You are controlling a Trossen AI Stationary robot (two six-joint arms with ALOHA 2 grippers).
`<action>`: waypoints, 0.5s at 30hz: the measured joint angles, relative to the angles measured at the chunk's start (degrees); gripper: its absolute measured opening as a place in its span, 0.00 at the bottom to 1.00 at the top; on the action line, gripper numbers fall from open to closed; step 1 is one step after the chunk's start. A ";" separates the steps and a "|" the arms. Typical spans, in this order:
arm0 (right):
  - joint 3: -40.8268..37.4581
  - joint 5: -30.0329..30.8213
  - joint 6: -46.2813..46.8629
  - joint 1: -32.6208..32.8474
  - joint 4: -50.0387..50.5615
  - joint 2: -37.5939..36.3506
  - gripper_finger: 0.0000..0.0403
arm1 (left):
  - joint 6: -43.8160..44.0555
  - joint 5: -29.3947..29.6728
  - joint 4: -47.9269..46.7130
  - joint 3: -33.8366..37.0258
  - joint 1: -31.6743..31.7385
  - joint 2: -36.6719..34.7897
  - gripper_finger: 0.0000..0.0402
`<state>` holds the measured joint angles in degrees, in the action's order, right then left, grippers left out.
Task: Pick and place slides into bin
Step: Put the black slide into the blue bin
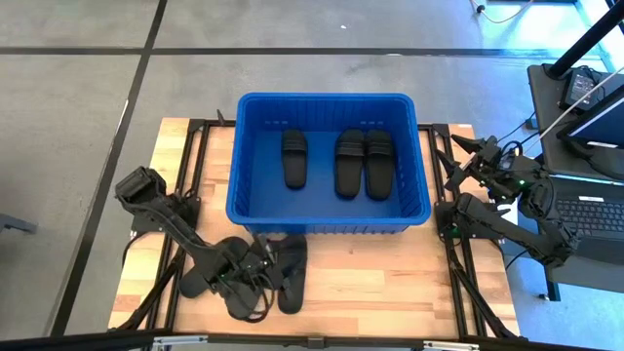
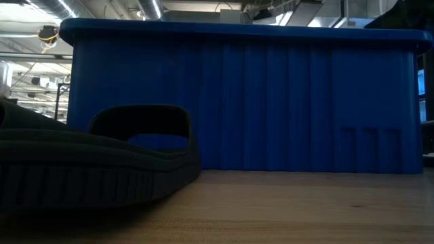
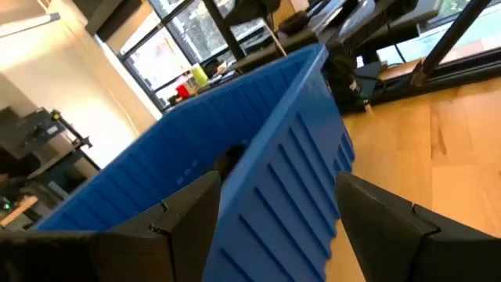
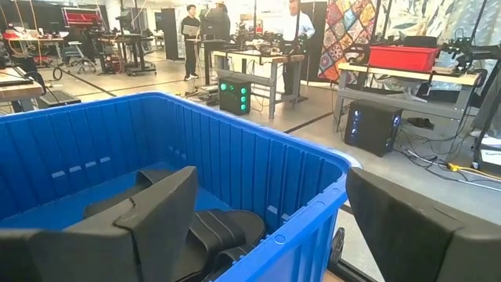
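The blue bin [image 1: 331, 219] stands at the table's middle, and three black slides [image 1: 350, 163] lie flat on its floor. They also show in the right wrist view, as slides [image 4: 215, 227] behind the bin's rim [image 4: 313, 211]. More black slides [image 1: 292, 273] lie soles down on the wood near the front left, and one [image 2: 95, 163] fills the low view's left. My left gripper [image 1: 261, 252] hovers open over these, facing the bin's near wall [image 3: 297, 157], its fingers [image 3: 188, 207] empty. My right gripper [image 1: 458, 151] waits open at the bin's right end.
Black frame rails [image 1: 200, 156] run along the table on both sides of the bin. Bare wood [image 1: 390, 278] lies at the front right. A desk with a laptop [image 1: 595, 210] stands beyond the table's right edge. People stand far off in the room [image 4: 293, 23].
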<state>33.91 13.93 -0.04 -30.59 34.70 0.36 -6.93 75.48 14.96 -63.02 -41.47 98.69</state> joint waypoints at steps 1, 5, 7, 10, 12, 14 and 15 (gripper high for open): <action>0.00 0.00 0.00 0.01 0.00 0.00 0.81 | 1.03 -0.02 -0.07 0.00 0.00 0.73 0.62; 0.00 0.00 0.00 0.02 0.00 0.00 0.81 | 4.30 -0.92 -0.24 0.00 0.02 3.92 0.62; 0.00 0.00 0.00 0.00 0.00 0.00 0.81 | 6.15 -3.60 -0.42 0.00 0.02 5.30 0.62; 0.00 0.00 0.00 0.00 0.00 0.00 0.81 | 10.68 -10.39 -1.47 0.00 0.02 7.43 0.62; 0.00 0.00 0.00 0.02 0.00 0.00 0.81 | 14.62 -16.06 -3.97 0.00 0.02 8.33 0.62; 0.00 0.00 0.00 0.02 0.00 0.00 0.81 | 19.62 -21.50 -8.67 0.00 0.02 8.68 0.62; 0.00 0.01 0.00 0.00 0.00 0.00 0.81 | 22.65 -23.74 -11.86 0.00 0.08 8.73 0.62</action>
<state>33.91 13.94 -0.03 -30.59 34.70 0.36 15.72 51.74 3.10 -63.02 -41.40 107.42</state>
